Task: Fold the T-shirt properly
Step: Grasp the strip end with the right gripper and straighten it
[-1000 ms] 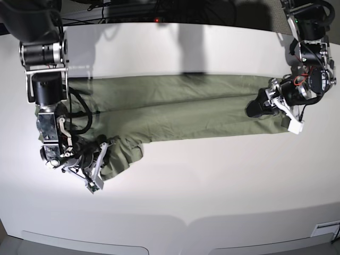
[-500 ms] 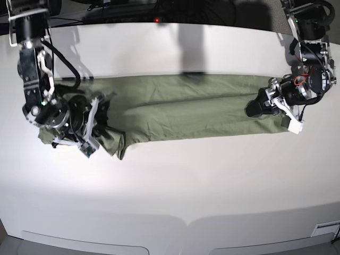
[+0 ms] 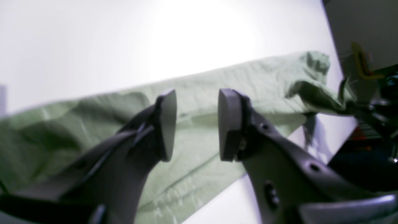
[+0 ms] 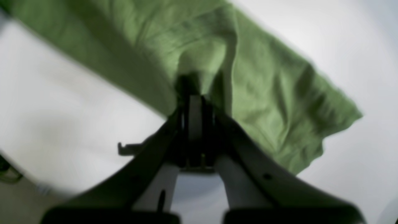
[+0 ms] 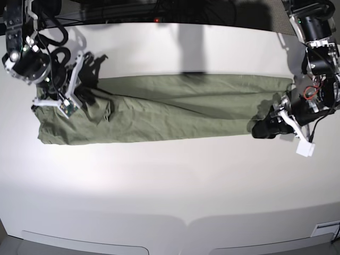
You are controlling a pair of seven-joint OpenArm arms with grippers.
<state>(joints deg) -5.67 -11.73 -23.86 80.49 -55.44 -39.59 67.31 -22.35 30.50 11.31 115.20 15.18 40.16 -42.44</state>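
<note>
The olive-green T-shirt (image 5: 180, 109) lies as a long, narrow folded strip across the white table (image 5: 170, 186). At the strip's left end my right gripper (image 5: 84, 96) is shut on a fold of the cloth. The right wrist view shows that pinch (image 4: 194, 90), with the T-shirt (image 4: 264, 77) draping away from the closed jaws. My left gripper (image 5: 259, 129) sits at the strip's front right corner. Seen from the left wrist, this gripper (image 3: 194, 124) stands open with nothing between its pads, and the T-shirt (image 3: 264, 81) stretches beyond it.
A small white tag (image 5: 305, 150) hangs from the arm on the right, just above the table. Dark cables (image 5: 133, 10) run along the table's back edge. The table's front edge (image 5: 170, 220) curves across the bottom of the base view.
My right gripper has carried the shirt's loose front-left flap up and back over the strip, so the front edge now runs straight. My left gripper has shifted slightly toward the front.
</note>
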